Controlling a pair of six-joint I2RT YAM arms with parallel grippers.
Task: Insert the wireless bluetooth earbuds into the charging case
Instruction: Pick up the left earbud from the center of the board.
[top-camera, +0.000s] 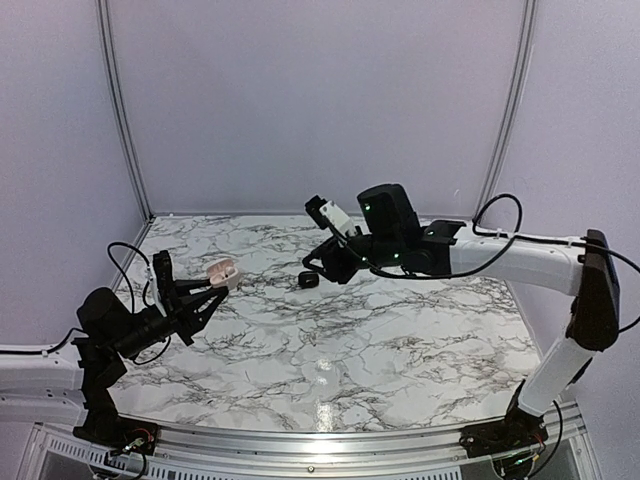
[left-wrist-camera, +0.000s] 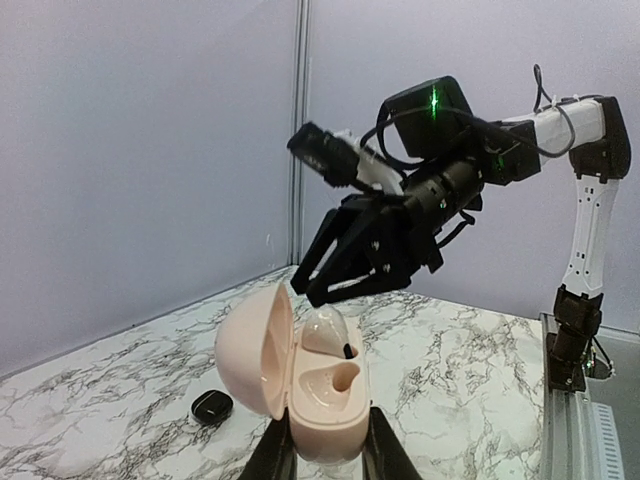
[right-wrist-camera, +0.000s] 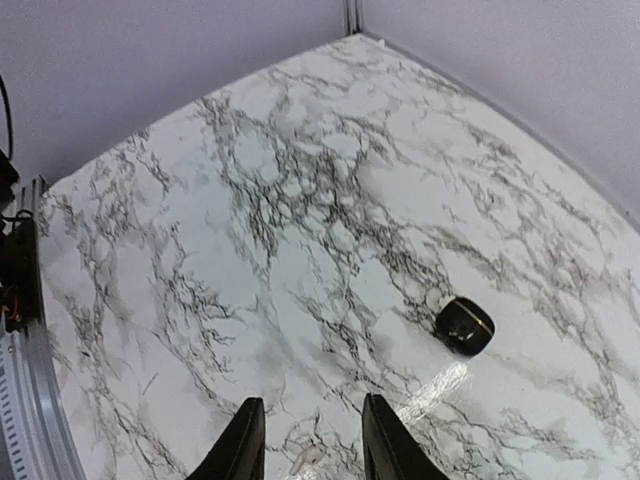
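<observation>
The charging case (left-wrist-camera: 335, 415) is pale pink and stands open, lid swung left, with my left gripper (left-wrist-camera: 327, 445) shut on its base. One pale earbud (left-wrist-camera: 326, 330) with a dark tip sits in the far well; the near well (left-wrist-camera: 345, 378) is empty. In the top view the case (top-camera: 221, 271) is held above the table's left side. My right gripper (left-wrist-camera: 312, 288) hovers to the right of the case, jaws apart and empty. In the right wrist view a small pale earbud (right-wrist-camera: 306, 458) lies on the marble, in line with the gap of the right gripper (right-wrist-camera: 308, 440).
A black rounded lump (top-camera: 308, 280) lies on the marble table (top-camera: 400, 340) near the right gripper's tips; the lump (right-wrist-camera: 465, 327) shows ahead and right of the fingers. Pale walls close off the back and sides. A metal rail (top-camera: 330, 440) runs along the near edge.
</observation>
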